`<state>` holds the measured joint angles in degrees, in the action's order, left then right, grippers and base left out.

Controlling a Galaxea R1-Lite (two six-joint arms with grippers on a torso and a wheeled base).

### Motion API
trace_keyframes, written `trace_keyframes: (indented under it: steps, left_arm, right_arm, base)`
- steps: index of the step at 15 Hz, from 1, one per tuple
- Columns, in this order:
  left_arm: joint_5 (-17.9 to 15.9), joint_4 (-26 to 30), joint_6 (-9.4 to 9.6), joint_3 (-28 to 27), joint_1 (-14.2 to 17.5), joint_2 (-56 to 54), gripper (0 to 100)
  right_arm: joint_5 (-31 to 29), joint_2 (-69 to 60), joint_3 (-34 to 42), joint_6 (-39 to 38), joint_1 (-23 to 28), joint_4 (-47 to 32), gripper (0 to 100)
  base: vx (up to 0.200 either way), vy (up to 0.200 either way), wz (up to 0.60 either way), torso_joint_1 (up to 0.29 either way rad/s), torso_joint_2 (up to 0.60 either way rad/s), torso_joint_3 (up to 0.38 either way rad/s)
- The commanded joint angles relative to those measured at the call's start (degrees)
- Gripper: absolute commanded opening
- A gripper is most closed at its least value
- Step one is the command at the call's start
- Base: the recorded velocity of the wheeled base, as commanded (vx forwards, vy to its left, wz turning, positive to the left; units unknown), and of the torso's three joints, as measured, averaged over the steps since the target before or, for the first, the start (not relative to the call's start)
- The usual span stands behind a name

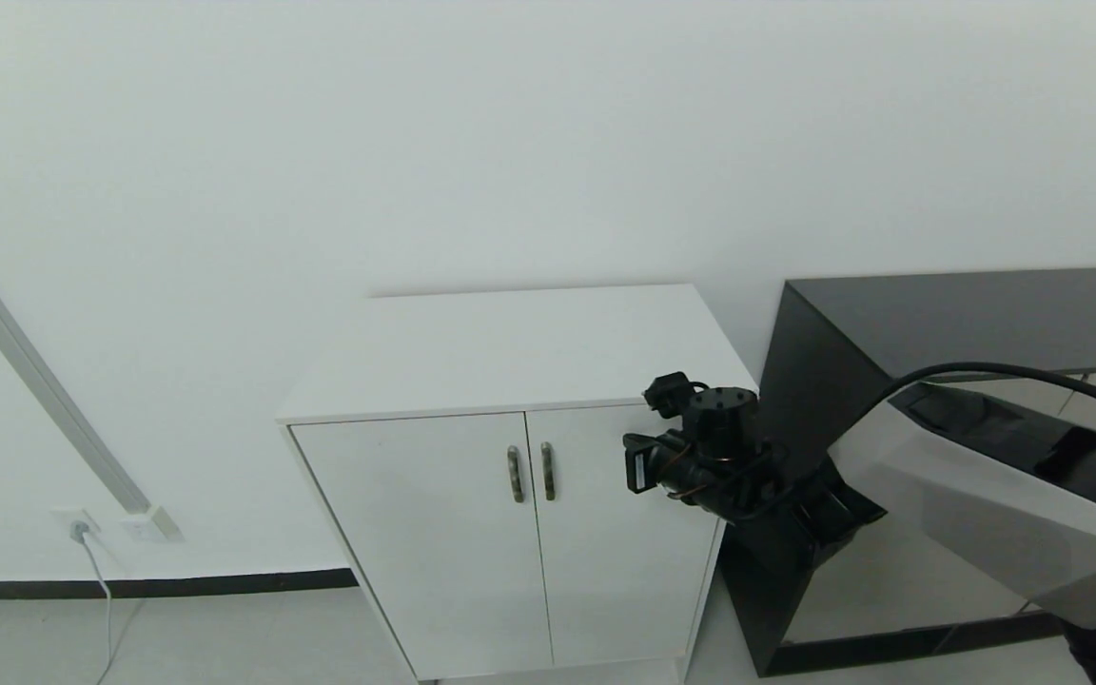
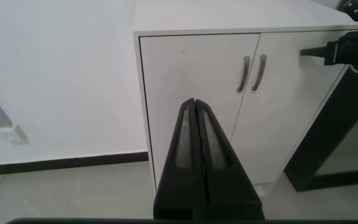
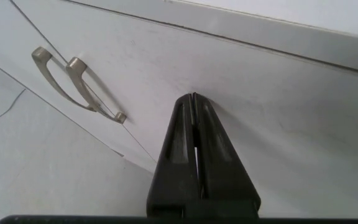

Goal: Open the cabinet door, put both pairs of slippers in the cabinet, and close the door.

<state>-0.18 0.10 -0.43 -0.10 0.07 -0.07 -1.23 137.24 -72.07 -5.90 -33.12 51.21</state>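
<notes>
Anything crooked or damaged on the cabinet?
Nothing stands out. On the cabinet, the left door and right door sit shut and flush, their handles hang straight, and the shut right gripper is near the right door.

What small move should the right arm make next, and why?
Probably keep the right gripper shut and draw it back to the right, away from the closed door. The cabinet has both doors shut, and that gripper sits closed in front of the right door, off to the side of the handle, so it can back away as it is.
</notes>
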Motion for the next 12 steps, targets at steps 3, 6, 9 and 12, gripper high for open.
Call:
trace_keyframes:
  steps: [3, 6, 9, 12]
  left_arm:
    - [0.01, -0.01, -0.01, 0.01, 0.01, 0.07, 0]
    - [0.01, -0.01, -0.01, 0.01, 0.01, 0.07, 0]
    - [0.01, -0.01, -0.01, 0.01, 0.01, 0.07, 0]
    - [0.01, -0.01, -0.01, 0.01, 0.01, 0.07, 0]
  right_arm:
    - [0.0, -7.16, 9.4, 0.01, -0.36, 3.1, 0]
    - [-0.09, -13.93, 17.84, 0.01, -0.72, 6.97, 0]
    - [-0.97, -19.64, 24.7, 0.01, -0.1, 10.22, 0]
    - [-9.32, -24.21, 33.84, 0.19, 4.38, 18.13, 0]
  base:
    - [0.0, 0.0, 0.0, 0.0, 0.0, 0.0]
    - [0.0, 0.0, 0.0, 0.0, 0.0, 0.0]
    - [0.0, 0.0, 0.0, 0.0, 0.0, 0.0]
    - [0.0, 0.0, 0.0, 0.0, 0.0, 0.0]
